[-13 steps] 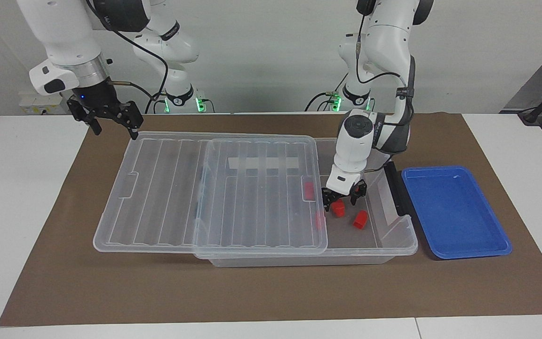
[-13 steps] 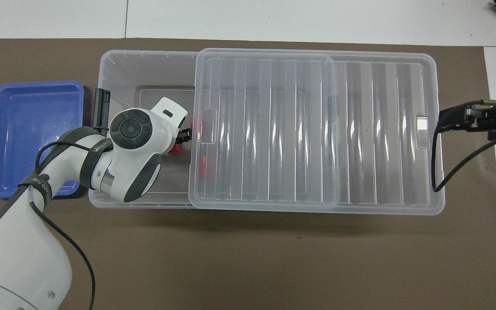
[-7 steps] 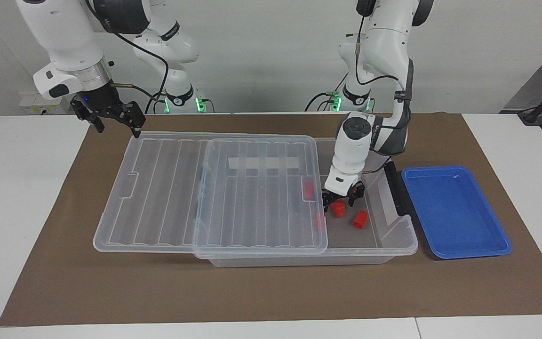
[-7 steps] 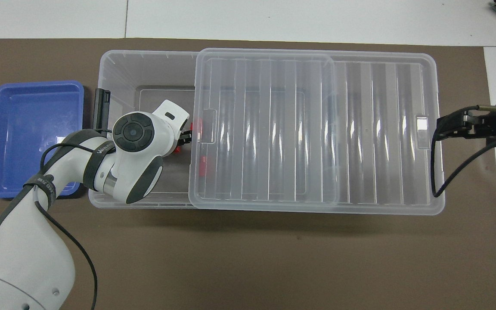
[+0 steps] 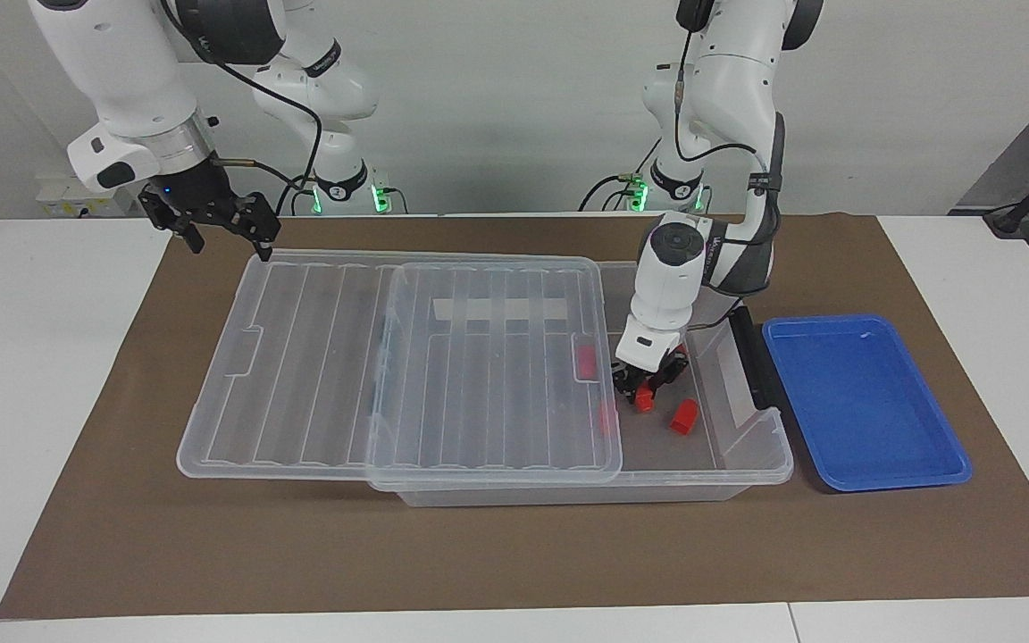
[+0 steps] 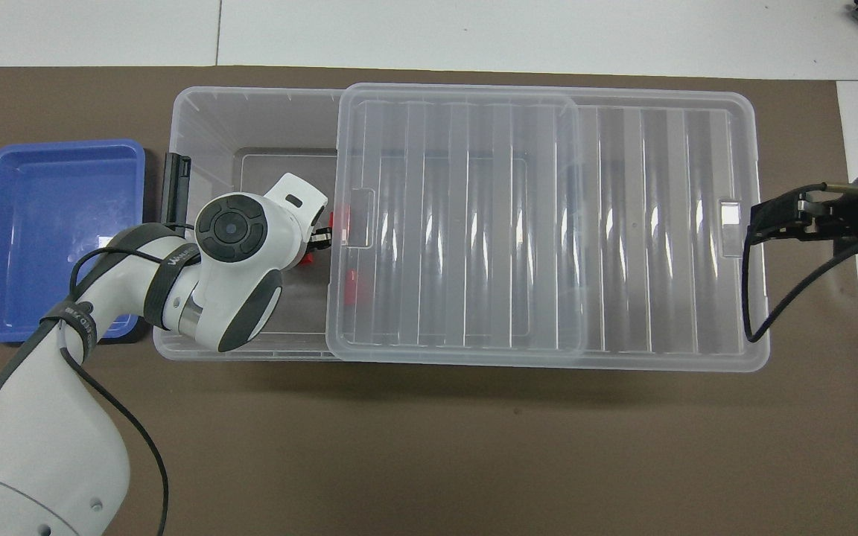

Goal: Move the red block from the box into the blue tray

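The box (image 5: pixel 751 451) lies in the middle of the brown mat, its ribbed clear lid (image 5: pixel 407 357) slid toward the right arm's end. My left gripper (image 5: pixel 647 391) reaches down into the uncovered end and is shut on a red block (image 5: pixel 646 401) that rests on the box floor. From overhead the left wrist (image 6: pixel 239 227) hides part of that block. The blue tray (image 5: pixel 863 402) sits empty beside the box at the left arm's end. My right gripper (image 5: pixel 230 244) hangs open by the middle of the lid's edge at the right arm's end, holding nothing.
Another red block (image 5: pixel 683 416) lies loose on the box floor beside the held one. Two more (image 5: pixel 586 361) (image 5: pixel 606 418) show through the lid's edge. The box's black clip handle (image 5: pixel 751 357) stands between the box and the tray.
My left gripper's fingers have closed on the red block they straddled. The right gripper has barely moved.
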Controlling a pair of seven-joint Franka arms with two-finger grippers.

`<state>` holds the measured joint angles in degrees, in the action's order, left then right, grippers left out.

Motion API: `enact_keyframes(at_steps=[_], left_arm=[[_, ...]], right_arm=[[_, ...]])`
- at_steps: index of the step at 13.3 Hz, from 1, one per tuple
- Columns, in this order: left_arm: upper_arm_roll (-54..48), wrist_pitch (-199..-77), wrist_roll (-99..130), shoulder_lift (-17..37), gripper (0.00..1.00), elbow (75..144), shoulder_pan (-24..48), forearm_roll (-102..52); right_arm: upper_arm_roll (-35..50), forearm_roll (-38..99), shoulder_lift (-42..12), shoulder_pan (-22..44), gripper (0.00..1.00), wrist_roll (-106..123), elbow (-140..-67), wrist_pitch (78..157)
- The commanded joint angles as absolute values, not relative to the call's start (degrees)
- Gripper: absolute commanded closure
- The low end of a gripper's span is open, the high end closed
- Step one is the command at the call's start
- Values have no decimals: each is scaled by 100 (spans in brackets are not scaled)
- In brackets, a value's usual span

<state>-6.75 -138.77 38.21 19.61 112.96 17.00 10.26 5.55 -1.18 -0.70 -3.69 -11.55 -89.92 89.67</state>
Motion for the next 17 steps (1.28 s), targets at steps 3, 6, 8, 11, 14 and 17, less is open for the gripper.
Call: enact_keyframes(at_steps=[3,6,8,11,14,17], left_arm=[[-615,-11703,3727,1628,100,9988,1635,776],[-519,-10569,3744,1284,100,9196,1565,133],[-588,-9725,3509,1266,100,8633,1171,123],[-519,-9080,1816,889,100,8411,293,-297],[-510,-8720,584,660,100,8411,-394,-334],[-536,-8649,-8,519,100,8429,-702,-255]], right_arm=[[571,0,26,-466,0,-984,-9088,8939],[571,-9,26,-466,4,-993,-9140,9087],[563,-9,18,-570,22,-976,-9298,9429],[562,-9,0,-737,68,-958,-9710,10131],[562,-9,-105,-983,100,-739,-10044,10712],[562,-9,-175,-1195,100,-475,-10537,11538]])
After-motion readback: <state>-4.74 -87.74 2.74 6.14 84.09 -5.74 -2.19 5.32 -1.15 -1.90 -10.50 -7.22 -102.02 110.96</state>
